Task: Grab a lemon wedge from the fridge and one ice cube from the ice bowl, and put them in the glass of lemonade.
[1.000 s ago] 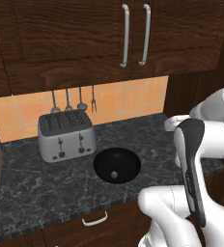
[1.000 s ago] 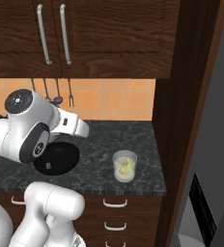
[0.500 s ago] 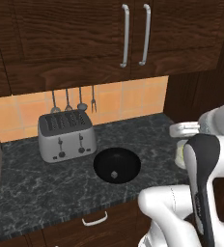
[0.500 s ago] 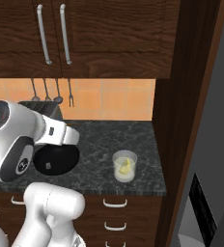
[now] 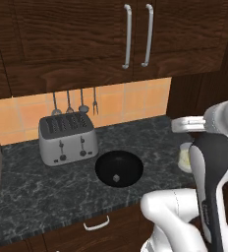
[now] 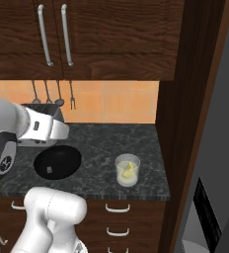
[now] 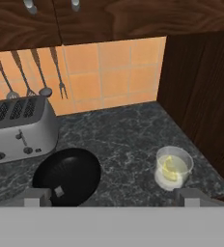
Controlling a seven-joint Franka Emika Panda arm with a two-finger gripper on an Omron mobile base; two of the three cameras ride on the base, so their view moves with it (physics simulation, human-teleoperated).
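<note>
The glass of lemonade [image 7: 173, 167] stands on the dark counter near the right wall, and a yellow lemon wedge [image 7: 169, 168] floats in it. Left of it lies the black ice bowl [image 7: 68, 176] with one small ice cube [image 7: 59, 191] inside. My gripper [image 7: 114, 197] hovers above the counter's front, open wide and empty, with bowl and glass ahead between its fingertips. From the right base the glass [image 6: 128, 170] and the bowl [image 6: 57, 162] show side by side. The fridge [image 6: 225, 123] rises at the far right. From the left base my arm half hides the glass [image 5: 185, 158].
A silver toaster [image 5: 68, 138] stands behind the bowl against the orange tiled wall, with utensils [image 5: 74, 103] hanging above it. Dark wooden cabinets [image 5: 135, 34] hang overhead, and a tall dark wood panel [image 6: 185, 123] separates the counter from the fridge. Drawers [image 6: 119, 207] sit below the counter.
The arm has drawn back and swung aside, so the hand moved left in the right base view and the glass came partly into sight from the left base. The gripper stayed open.
</note>
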